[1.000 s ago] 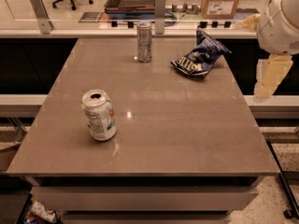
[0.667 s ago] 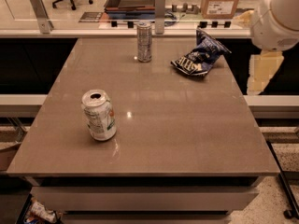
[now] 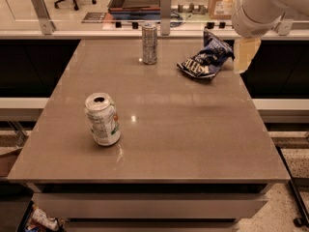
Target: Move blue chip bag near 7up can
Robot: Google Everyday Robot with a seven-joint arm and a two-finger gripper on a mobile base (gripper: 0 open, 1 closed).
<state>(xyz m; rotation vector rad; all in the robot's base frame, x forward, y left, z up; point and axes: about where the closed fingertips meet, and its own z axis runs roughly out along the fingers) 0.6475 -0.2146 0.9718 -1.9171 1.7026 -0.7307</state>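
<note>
The blue chip bag lies crumpled on the far right part of the brown table. The 7up can stands upright at the near left of the table, white-silver with green markings and an open top. My gripper hangs from the white arm at the upper right, just right of the bag and by the table's right edge. It holds nothing that I can see.
A taller slim silver-grey can stands at the far middle of the table, left of the bag. A counter with a glass partition and metal posts runs behind the table. The floor drops away on the table's right side.
The arm has moved left, from beyond the table's right edge to close beside the chip bag. The bag and both cans have not moved.
</note>
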